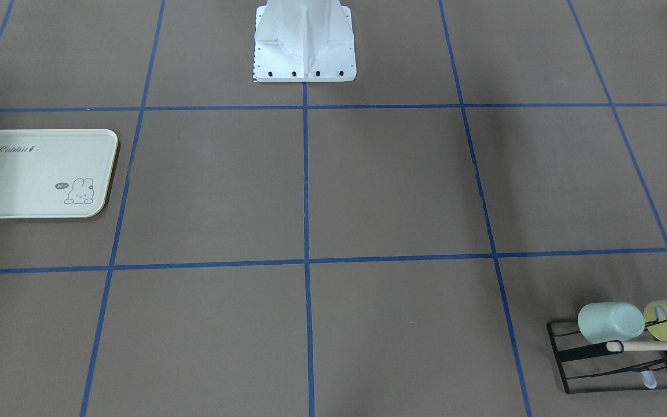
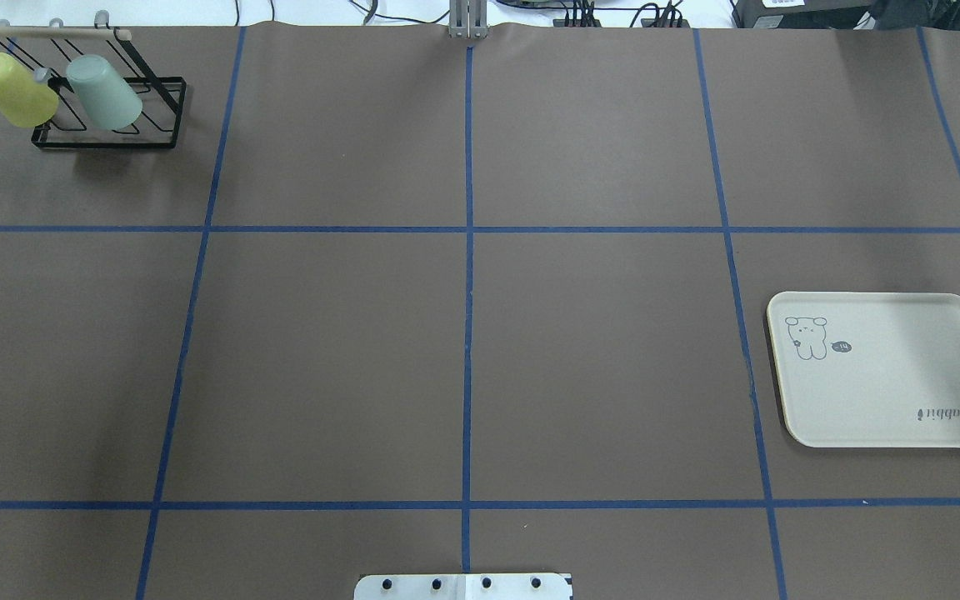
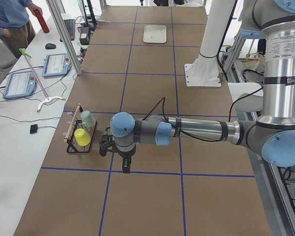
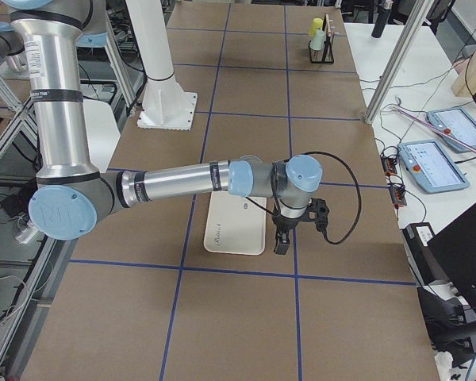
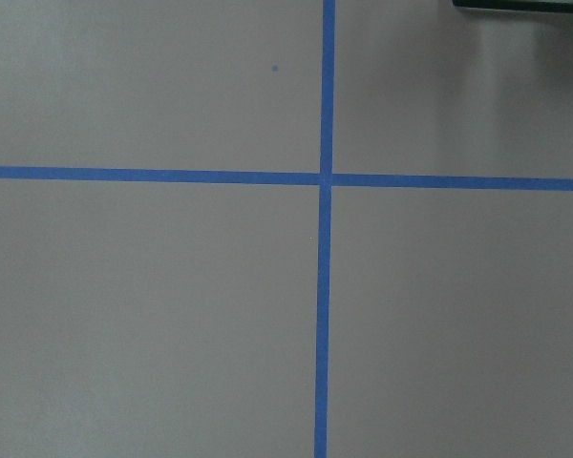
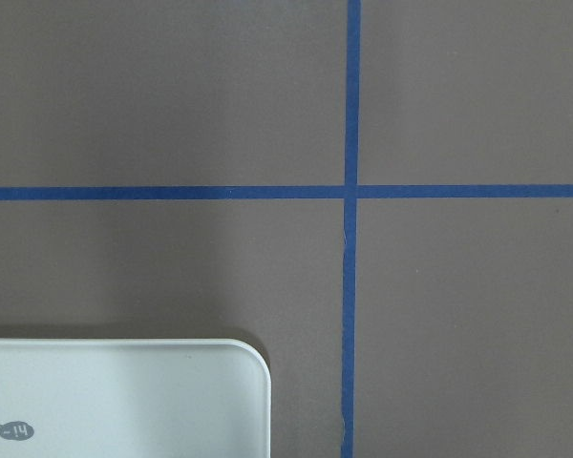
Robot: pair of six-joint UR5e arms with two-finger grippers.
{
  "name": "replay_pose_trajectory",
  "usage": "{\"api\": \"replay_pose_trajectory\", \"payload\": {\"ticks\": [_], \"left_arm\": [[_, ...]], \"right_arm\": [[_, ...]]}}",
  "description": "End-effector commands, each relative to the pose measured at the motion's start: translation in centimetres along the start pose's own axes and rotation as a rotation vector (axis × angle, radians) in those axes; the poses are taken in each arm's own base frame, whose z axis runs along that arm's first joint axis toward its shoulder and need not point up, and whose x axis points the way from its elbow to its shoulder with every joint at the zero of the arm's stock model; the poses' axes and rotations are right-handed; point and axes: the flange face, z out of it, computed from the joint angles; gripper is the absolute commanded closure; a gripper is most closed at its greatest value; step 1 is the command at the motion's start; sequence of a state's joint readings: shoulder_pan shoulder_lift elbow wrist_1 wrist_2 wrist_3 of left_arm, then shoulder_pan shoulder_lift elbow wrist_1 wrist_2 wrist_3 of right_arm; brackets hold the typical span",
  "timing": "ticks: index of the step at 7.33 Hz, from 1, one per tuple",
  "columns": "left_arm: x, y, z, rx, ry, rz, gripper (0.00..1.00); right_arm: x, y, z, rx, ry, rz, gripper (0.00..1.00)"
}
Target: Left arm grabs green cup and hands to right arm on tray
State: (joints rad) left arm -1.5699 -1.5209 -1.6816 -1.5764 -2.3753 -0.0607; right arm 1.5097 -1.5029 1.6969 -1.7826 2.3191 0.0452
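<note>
The pale mint green cup (image 1: 610, 322) (image 2: 103, 92) hangs mouth-down on a black wire rack (image 2: 105, 143) beside a yellow-green cup (image 2: 13, 89). It also shows in the exterior left view (image 3: 88, 118). My left gripper (image 3: 125, 166) points down over a tape crossing, a short way from the rack; I cannot tell if it is open or shut. The cream tray (image 2: 888, 392) (image 1: 26, 168) lies empty. My right gripper (image 4: 282, 242) hangs just past the tray's edge (image 4: 234, 230); I cannot tell its state. No fingers show in either wrist view.
The robot's white base (image 1: 304, 46) stands at the table's middle edge. The rack has a wooden top bar (image 1: 658, 346). An operator (image 3: 10, 19) stands beside the table, past a side bench with tablets (image 3: 56, 64). The tray's corner shows in the right wrist view (image 6: 124, 401).
</note>
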Motion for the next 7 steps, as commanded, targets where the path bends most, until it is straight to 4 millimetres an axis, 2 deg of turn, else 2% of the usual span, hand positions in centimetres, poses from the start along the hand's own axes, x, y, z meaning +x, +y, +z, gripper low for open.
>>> {"api": "replay_pose_trajectory", "payload": {"ticks": [1,2,3,4,5,6,7], "left_arm": [[1.6,-0.4,-1.0,0.024,0.000,0.036,0.00],[2.2,-0.2,-0.4,0.012,0.002,0.049,0.00],[1.5,0.3,0.4,-0.004,0.000,0.040,0.00],[1.6,0.6,0.3,-0.001,0.002,0.041,0.00],[2.2,0.6,-0.3,0.009,0.008,0.051,0.00],[1.8,2.7,0.2,-0.004,0.011,0.038,0.00],[3.1,2.3,0.3,0.001,0.036,0.066,0.00]], "right_arm": [[0.1,0.7,-0.8,0.018,0.003,-0.003,0.00],[-0.6,0.8,-1.4,0.036,-0.003,-0.012,0.00],[-0.8,0.8,-1.6,0.039,-0.005,-0.016,0.00],[-1.6,0.7,-2.4,0.056,-0.008,-0.027,0.00],[-1.1,0.6,-1.7,0.042,-0.004,-0.017,0.00],[-1.9,0.4,-1.6,0.047,-0.009,-0.041,0.00],[-1.7,0.3,-1.2,0.054,-0.011,-0.049,0.00]]}}
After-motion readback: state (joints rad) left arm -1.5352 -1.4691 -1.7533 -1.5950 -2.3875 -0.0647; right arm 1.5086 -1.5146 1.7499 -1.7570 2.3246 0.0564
